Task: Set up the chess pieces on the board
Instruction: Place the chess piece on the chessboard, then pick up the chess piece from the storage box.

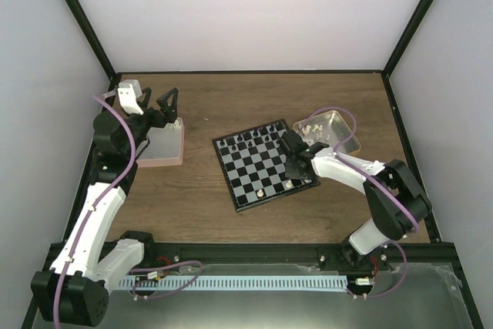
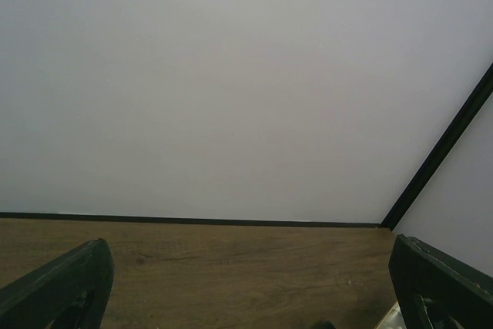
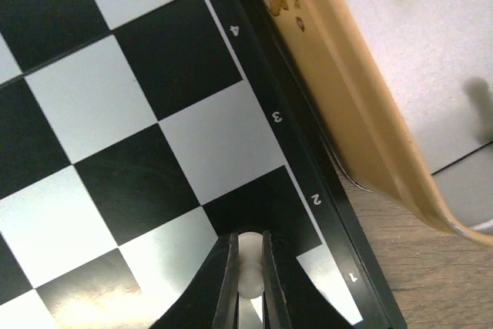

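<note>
Pinching cream chess piece (image 3: 248, 253), right gripper (image 3: 248, 271) nearly closed, over board (image 3: 115, 105).

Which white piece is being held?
The white piece pinched in the right gripper at the board's numbered edge; others sit free on the board or in the tan tray.

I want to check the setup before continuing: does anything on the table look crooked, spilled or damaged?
The chessboard lies askew, turned against the edges of the table, and the orange-tan tray crowds its numbered border. Nothing looks spilled or broken. The right gripper is shut on a white chess piece near that border.
</note>
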Robot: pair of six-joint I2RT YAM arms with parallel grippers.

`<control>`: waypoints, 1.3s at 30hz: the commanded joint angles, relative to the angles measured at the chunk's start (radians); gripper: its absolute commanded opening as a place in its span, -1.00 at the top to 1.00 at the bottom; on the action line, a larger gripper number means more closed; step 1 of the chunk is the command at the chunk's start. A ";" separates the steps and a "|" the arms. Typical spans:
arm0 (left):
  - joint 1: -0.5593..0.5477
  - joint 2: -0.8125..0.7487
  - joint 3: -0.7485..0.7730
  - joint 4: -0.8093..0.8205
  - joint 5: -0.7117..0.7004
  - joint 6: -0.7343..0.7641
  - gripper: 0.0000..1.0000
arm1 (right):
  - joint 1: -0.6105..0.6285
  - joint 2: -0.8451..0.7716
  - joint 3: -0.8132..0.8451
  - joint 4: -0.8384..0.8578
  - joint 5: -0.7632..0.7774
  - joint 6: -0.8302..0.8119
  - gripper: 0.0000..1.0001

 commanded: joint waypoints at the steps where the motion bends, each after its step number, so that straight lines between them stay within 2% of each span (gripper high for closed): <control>1: 0.006 -0.002 0.009 0.021 0.016 -0.007 -1.00 | -0.011 -0.015 -0.005 -0.006 0.038 0.019 0.86; 14: 0.006 0.000 0.009 0.022 0.017 -0.009 -1.00 | -0.026 0.011 -0.014 0.048 0.029 -0.001 0.80; 18: 0.006 0.001 0.009 0.021 0.017 -0.009 -1.00 | -0.026 -0.011 0.002 0.030 0.032 -0.002 0.65; 20: 0.006 0.001 0.009 0.024 0.017 -0.009 -1.00 | -0.027 -0.038 0.016 0.019 0.034 -0.005 0.50; 25: 0.006 0.002 0.009 0.022 0.018 -0.009 -1.00 | -0.046 -0.114 0.078 0.002 0.064 -0.028 0.38; 32: 0.007 0.003 0.009 0.022 0.013 -0.006 -1.00 | -0.253 -0.148 0.076 0.145 0.017 -0.095 0.36; 39: 0.006 0.010 0.009 0.022 0.015 -0.007 -1.00 | -0.449 0.031 0.143 0.266 -0.073 -0.141 0.38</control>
